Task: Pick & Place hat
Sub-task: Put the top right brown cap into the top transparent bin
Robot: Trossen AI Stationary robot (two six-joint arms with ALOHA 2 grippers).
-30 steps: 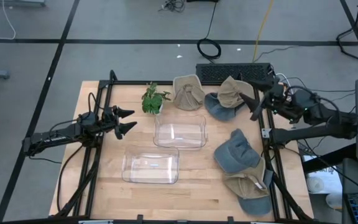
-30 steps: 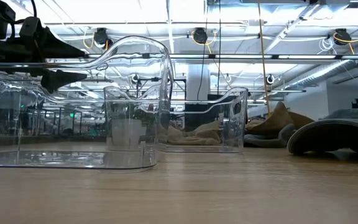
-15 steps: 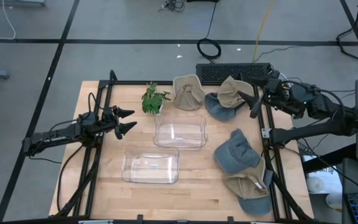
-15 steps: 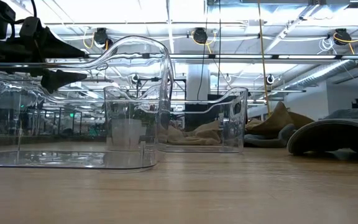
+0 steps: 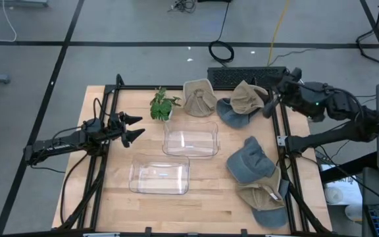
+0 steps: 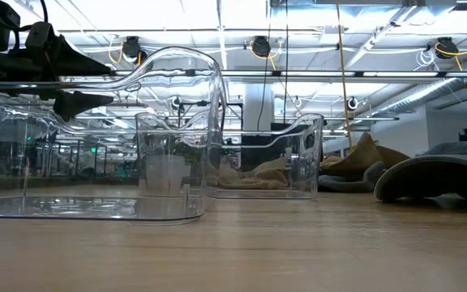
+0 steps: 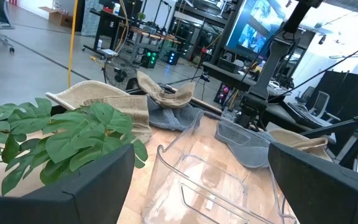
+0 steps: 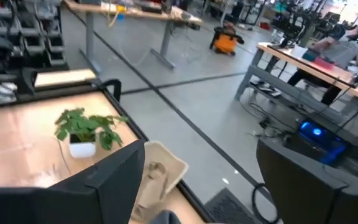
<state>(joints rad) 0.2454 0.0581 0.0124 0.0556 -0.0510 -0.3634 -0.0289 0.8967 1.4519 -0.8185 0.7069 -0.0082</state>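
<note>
Several hats lie on the table's right half. A tan hat (image 5: 199,97) lies near the far edge, and another tan hat (image 5: 247,96) rests on a blue one (image 5: 229,116). A blue cap (image 5: 250,160) and a tan-and-blue cap (image 5: 262,199) lie nearer. My right gripper (image 5: 269,103) hovers open over the table's right edge, beside the far tan-on-blue pair, and touches nothing; its wrist view shows the tan hat (image 8: 159,172). My left gripper (image 5: 137,128) waits open over the left side, left of the clear bins.
Two clear plastic bins stand mid-table, one farther (image 5: 190,139) and one nearer (image 5: 160,174). A small potted plant (image 5: 163,104) stands by the far edge. Black frame rails (image 5: 283,141) run along both sides. Bare wood lies at the near left.
My right gripper has swung toward the table's far edge and turned, its fingers still wide apart. The hats, the bins and my left arm have stayed where they were.
</note>
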